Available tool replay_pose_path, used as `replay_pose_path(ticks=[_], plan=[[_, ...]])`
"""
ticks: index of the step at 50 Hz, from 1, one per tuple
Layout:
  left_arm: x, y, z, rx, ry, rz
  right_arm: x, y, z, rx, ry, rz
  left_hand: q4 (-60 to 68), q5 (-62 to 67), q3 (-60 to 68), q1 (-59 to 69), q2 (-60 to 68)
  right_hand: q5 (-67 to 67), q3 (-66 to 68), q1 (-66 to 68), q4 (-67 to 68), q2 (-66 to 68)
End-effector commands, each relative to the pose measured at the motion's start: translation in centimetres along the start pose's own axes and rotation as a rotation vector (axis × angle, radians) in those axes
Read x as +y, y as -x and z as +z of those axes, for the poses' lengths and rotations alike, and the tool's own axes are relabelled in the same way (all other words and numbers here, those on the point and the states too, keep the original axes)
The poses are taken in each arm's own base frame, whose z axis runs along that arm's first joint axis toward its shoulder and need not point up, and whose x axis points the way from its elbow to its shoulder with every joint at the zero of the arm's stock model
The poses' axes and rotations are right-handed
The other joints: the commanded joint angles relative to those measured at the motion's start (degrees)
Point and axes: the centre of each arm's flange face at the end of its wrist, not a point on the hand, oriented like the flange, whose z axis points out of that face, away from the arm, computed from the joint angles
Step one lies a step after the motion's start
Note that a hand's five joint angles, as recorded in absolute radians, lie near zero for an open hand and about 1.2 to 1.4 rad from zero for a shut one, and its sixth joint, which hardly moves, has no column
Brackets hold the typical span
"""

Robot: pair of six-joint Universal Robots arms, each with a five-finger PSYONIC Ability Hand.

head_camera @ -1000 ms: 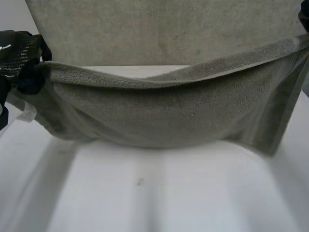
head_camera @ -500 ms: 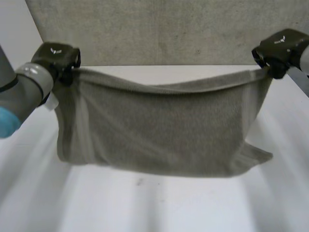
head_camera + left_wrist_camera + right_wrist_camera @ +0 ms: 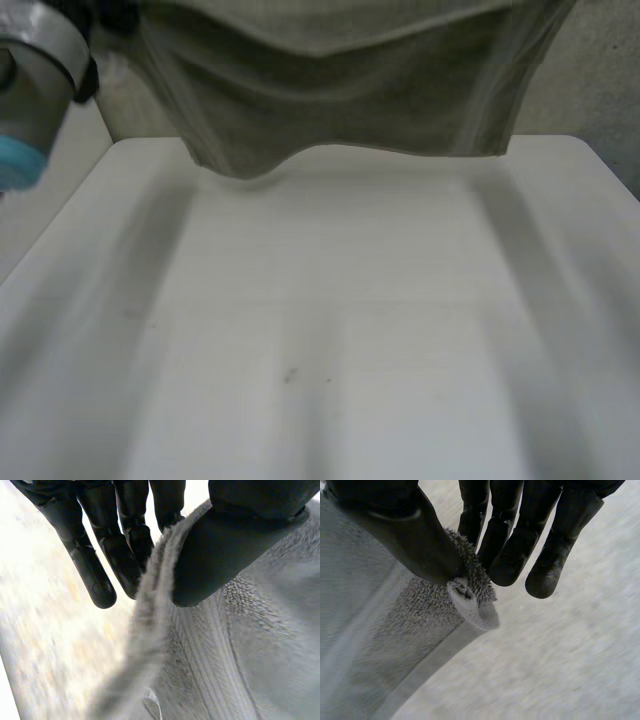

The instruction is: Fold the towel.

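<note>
towel (image 3: 340, 90) hoisted well up vs half a second ago: lower part was dragging on table (image 3: 330, 330), now hem hangs clear above its far side. left hand (image 3: 225, 540) clamps top edge between thumb and fingers. right hand (image 3: 510, 545) pinches a corner the same way. left arm (image 3: 30, 90) raised beside towel. My read: cloth hangs free, spread between both hands, ready for lay-down. No fold made yet.
</note>
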Motion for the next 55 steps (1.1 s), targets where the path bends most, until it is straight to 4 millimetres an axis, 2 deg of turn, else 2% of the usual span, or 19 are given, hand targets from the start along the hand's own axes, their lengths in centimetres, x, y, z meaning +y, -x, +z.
replay_pose_path(ticks=[1, 2, 3, 5, 6, 8, 13, 16, 27, 32, 37, 41, 44, 46, 47, 48, 49, 50, 55], plan=[[8.5, -0.7, -3.8, 0.022, 0.277, -0.003, 7.7, 4.4, -1.9, -0.213, 0.271, 0.043, 10.18, 11.01, 10.23, 10.83, 10.16, 4.13, 3.66, 4.09, 3.21, 5.79], [10.1, -0.8, -4.7, 0.025, 0.321, 0.004, 9.4, 5.4, -2.7, -0.255, 0.326, 0.039, 10.18, 11.01, 10.23, 10.83, 10.16, 4.13, 3.66, 4.09, 3.21, 5.79], [10.1, -0.8, -4.7, 0.025, 0.321, 0.004, 9.5, 5.4, -2.7, -0.255, 0.326, 0.039, 10.18, 11.01, 10.23, 10.83, 10.16, 4.13, 3.66, 4.09, 3.21, 5.79], [13.0, -1.1, -6.6, 0.039, 0.397, 0.043, 12.6, 7.2, -4.2, -0.324, 0.411, 0.019, 10.18, 11.01, 10.23, 10.83, 10.16, 4.13, 3.66, 4.09, 3.21, 5.79], [13.0, -1.1, -6.6, 0.039, 0.397, 0.043, 12.6, 7.2, -4.2, -0.324, 0.411, 0.019, 10.18, 11.01, 10.23, 10.83, 10.16, 4.13, 3.66, 4.09, 3.21, 5.79], [15.4, -1.3, -8.5, 0.061, 0.448, 0.115, 15.0, 8.8, -5.5, -0.37, 0.458, -0.006, 10.18, 11.01, 10.23, 10.83, 10.16, 4.13, 3.66, 4.09, 3.21, 5.79], [17.5, -1.1, -10.8, 0.089, 0.511, 0.227, 17.0, 9.7, -7.4, -0.4, 0.505, -0.029, 10.18, 11.01, 10.23, 10.83, 10.16, 4.13, 3.66, 4.09, 3.21, 5.79], [17.9, -1.2, -12.1, 0.106, 0.548, 0.268, 16.6, 9.3, -8.5, -0.399, 0.524, -0.027, 10.18, 11.01, 10.23, 10.83, 10.16, 4.13, 3.66, 4.09, 3.21, 5.79], [15.1, -1.4, -16.2, 0.114, 0.57, 0.282, 13.5, 7.4, -12.9, -0.381, 0.563, -0.053, 10.18, 11.01, 10.23, 10.83, 10.16, 4.13, 3.66, 4.09, 3.21, 5.79], [12.4, -2.0, -20.7, 0.14, 0.608, 0.294, 12.5, 5.8, -17.3, -0.413, 0.644, -0.184, 10.18, 11.01, 10.23, 10.83, 10.16, 4.13, 3.66, 4.09, 3.21, 5.79], [10.7, -2.3, -23.1, 0.188, 0.595, 0.336, 11.1, 5.6, -19.9, -0.48, 0.695, -0.221, 10.18, 11.01, 10.23, 10.83, 10.16, 4.13, 3.66, 4.09, 3.21, 5.79], [10.5, -2.5, -23.2, 0.234, 0.571, 0.343, 11.0, 5.9, -20.2, -0.523, 0.689, -0.24, 10.18, 11.01, 10.23, 10.83, 10.16, 4.13, 3.66, 4.09, 3.21, 5.79], [10.5, -1.9, -22.1, 0.24, 0.554, 0.338, 11.3, 5.8, -19.6, -0.527, 0.67, -0.234, 10.18, 11.01, 10.23, 10.83, 10.16, 4.13, 3.66, 4.09, 3.21, 5.79], [12.0, -1.4, -19.6, 0.231, 0.56, 0.333, 13.6, 5.9, -17.9, -0.535, 0.683, -0.2, 10.18, 11.01, 10.23, 10.83, 10.16, 4.13, 3.66, 4.09, 3.21, 5.79], [12.9, -1.3, -18.4, 0.232, 0.564, 0.332, 13.6, 5.9, -17.9, -0.535, 0.683, -0.2, 10.18, 11.01, 10.23, 10.83, 10.16, 4.13, 3.66, 4.09, 3.21, 5.79], [12.9, -1.3, -18.3, 0.232, 0.564, 0.332, 14.3, 5.9, -16.8, -0.524, 0.677, -0.19, 10.18, 11.01, 10.23, 10.83, 10.16, 4.13, 3.66, 4.09, 3.21, 5.79], [13.5, -1.3, -17.0, 0.236, 0.562, 0.328, 14.7, 6.1, -15.5, -0.519, 0.669, -0.173, 10.18, 11.01, 10.23, 10.83, 10.16, 4.13, 3.66, 4.09, 3.21, 5.79], [13.5, -1.3, -17.0, 0.236, 0.562, 0.328, 14.7, 6.2, -15.5, -0.519, 0.669, -0.173, 10.18, 11.01, 10.23, 10.83, 10.16, 4.13, 3.66, 4.09, 3.21, 5.79], [16.6, -1.9, -12.0, 0.243, 0.546, 0.27, 16.6, 8.4, -10.2, -0.487, 0.632, -0.117, 10.18, 11.01, 10.23, 10.83, 10.16, 4.13, 3.66, 4.09, 3.21, 5.79]])
